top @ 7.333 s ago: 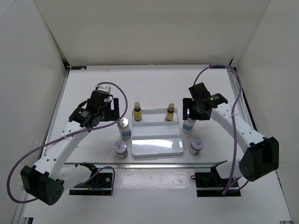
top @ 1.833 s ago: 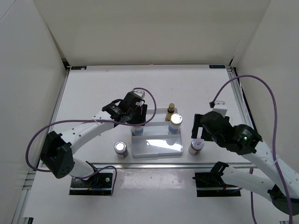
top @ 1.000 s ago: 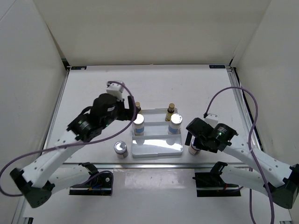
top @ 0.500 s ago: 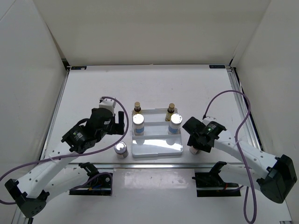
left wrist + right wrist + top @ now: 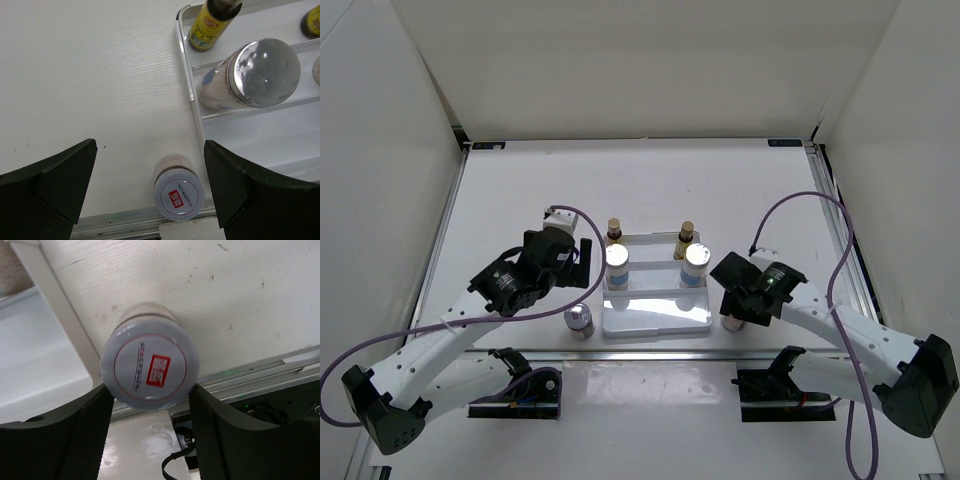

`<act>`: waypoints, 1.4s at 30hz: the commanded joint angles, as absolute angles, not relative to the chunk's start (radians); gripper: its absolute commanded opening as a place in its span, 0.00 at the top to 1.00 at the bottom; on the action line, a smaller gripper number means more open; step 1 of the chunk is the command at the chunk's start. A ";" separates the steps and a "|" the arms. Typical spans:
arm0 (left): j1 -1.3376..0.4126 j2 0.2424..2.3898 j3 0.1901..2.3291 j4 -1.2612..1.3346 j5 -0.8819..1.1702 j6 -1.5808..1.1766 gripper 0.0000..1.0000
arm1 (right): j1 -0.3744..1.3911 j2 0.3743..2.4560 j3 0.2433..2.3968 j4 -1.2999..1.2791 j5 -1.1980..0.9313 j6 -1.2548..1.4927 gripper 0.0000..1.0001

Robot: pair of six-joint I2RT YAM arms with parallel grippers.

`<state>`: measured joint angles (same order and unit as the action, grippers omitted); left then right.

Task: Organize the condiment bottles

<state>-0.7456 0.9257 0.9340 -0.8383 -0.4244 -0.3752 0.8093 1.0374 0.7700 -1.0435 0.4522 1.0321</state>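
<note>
A white stepped tray (image 5: 655, 318) holds two slim amber bottles (image 5: 613, 232) (image 5: 686, 235) on its back step. Two white silver-lidded bottles (image 5: 617, 262) (image 5: 696, 262) stand on its middle step. One short silver-lidded jar (image 5: 579, 320) stands on the table left of the tray. My left gripper (image 5: 577, 266) hangs open above it, and the jar (image 5: 179, 194) shows between the wide-apart fingers (image 5: 50, 185). My right gripper (image 5: 150, 390) is shut on the other short jar (image 5: 150, 369), right of the tray, with both pads against its lid. Most of this jar (image 5: 731, 322) is hidden under the wrist in the top view.
The table's metal front rail (image 5: 260, 372) runs just beside the right jar, and also (image 5: 120, 220) close to the left jar. The tray's left rim (image 5: 186, 75) lies right of the left gripper. White walls enclose the table on three sides.
My right gripper has shut on the short jar right of the tray. My left arm has drawn back from the tray and now hovers open over the left jar.
</note>
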 commanded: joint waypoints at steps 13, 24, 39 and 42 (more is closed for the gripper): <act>-0.750 0.902 0.971 -0.841 -0.437 -0.368 0.00 | 1.108 1.003 0.971 -1.143 0.725 1.096 1.00; -0.750 0.911 0.971 -0.841 -0.437 -0.368 0.00 | 1.046 0.997 0.934 -1.160 0.764 1.123 0.00; -0.750 0.911 0.971 -0.841 -0.437 -0.368 0.00 | 0.646 1.040 0.805 -0.812 0.413 0.764 0.00; -0.750 0.911 0.971 -0.841 -0.437 -0.368 0.00 | 0.591 1.097 0.785 -0.769 0.364 0.753 0.00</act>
<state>-0.7456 0.9195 0.9344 -0.8383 -0.4248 -0.3744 0.6315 1.0725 0.8001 -0.8513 0.4393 0.7994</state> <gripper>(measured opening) 0.987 0.998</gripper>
